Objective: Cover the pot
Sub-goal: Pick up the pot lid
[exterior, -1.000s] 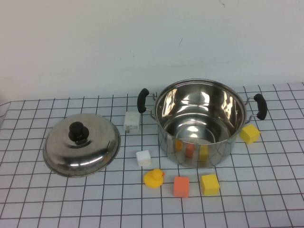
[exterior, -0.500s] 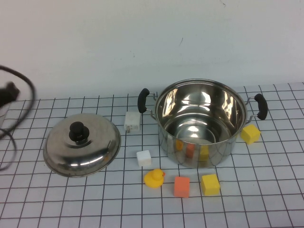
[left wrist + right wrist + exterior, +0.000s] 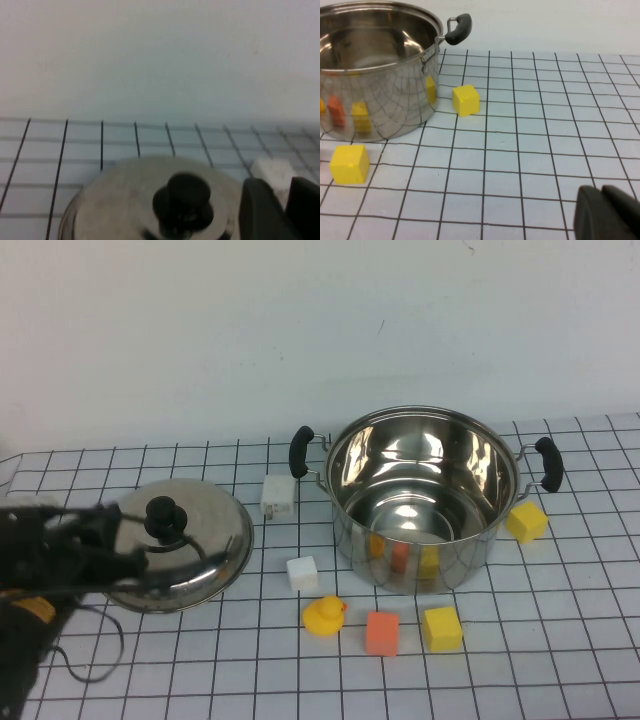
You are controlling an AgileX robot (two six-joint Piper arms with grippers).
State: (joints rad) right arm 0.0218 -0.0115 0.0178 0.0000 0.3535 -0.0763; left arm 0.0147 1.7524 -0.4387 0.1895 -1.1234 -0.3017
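Note:
The pot [image 3: 420, 495] is a big shiny steel pot with two black side handles. It stands open and empty at the right of the table. It also shows in the right wrist view [image 3: 375, 75]. The domed steel lid [image 3: 190, 550] with a black knob [image 3: 165, 518] lies on the table at the left, apart from the pot. My left gripper [image 3: 125, 535] is blurred and hangs over the lid's left part, beside the knob. In the left wrist view the gripper [image 3: 286, 192] is just beside the knob [image 3: 182, 205]. My right gripper [image 3: 602, 192] is shut and empty, low over the table to the right of the pot.
A white block [image 3: 301, 572], a yellow duck [image 3: 324, 616], an orange block [image 3: 381, 632] and a yellow block [image 3: 441, 628] lie in front of the pot. A white plug-like object [image 3: 278, 497] lies between lid and pot. Another yellow block [image 3: 526, 522] lies right of the pot.
My left arm has come in from the left edge and now reaches over the lid. The lid, the pot and the small objects have not moved.

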